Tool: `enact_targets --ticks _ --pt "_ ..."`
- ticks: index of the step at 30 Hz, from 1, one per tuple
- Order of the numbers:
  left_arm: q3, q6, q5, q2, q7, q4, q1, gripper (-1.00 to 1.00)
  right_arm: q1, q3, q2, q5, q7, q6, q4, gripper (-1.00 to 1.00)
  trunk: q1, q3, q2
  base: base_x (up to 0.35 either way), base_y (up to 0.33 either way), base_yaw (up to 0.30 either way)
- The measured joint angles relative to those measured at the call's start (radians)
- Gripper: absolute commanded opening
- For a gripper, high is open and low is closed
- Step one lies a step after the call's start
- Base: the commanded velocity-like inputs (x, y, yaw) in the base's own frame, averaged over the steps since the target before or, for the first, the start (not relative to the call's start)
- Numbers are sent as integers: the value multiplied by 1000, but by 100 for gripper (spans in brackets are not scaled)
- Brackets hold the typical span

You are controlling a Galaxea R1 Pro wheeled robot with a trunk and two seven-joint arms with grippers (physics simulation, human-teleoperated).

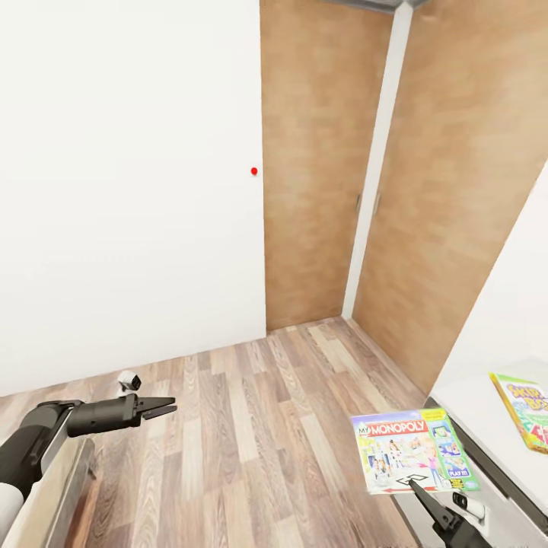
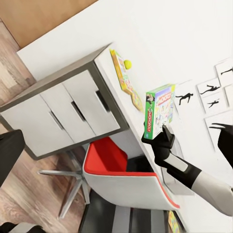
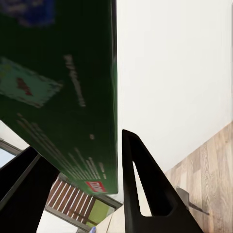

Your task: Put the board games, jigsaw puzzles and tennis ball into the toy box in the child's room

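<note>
With our right gripper (image 1: 417,487) jaws pinching the Monopoly board game (image 1: 413,450) and left gripper (image 1: 166,409) jaws open and empty, we judge we are mid-carry and next must find the toy box.

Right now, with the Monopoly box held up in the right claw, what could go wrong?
The right claw grips the Monopoly box only at one edge, so it may twist or slip out over the floor. Carried toward the table, it could also knock the yellow-green game box lying there.
</note>
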Motion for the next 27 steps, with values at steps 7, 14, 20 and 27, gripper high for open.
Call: enact_targets --ticks 7,14,20,27 --pt "2 -2 1 4 0 0 0 100 0 0 -1 0 0 0 0 -100 0 9 0 0 0 -194" --pt "2 -5 0 4 0 0 0 100 0 0 -1 0 0 0 1 -100 0 18 0 0 0 -196" --pt "2 -6 1 7 0 0 0 100 0 0 -1 0 0 0 1 -100 0 26 0 0 0 -198" --pt "3 -7 0 11 0 0 0 100 0 0 -2 1 -1 -1 1 -100 0 34 0 0 0 -169"
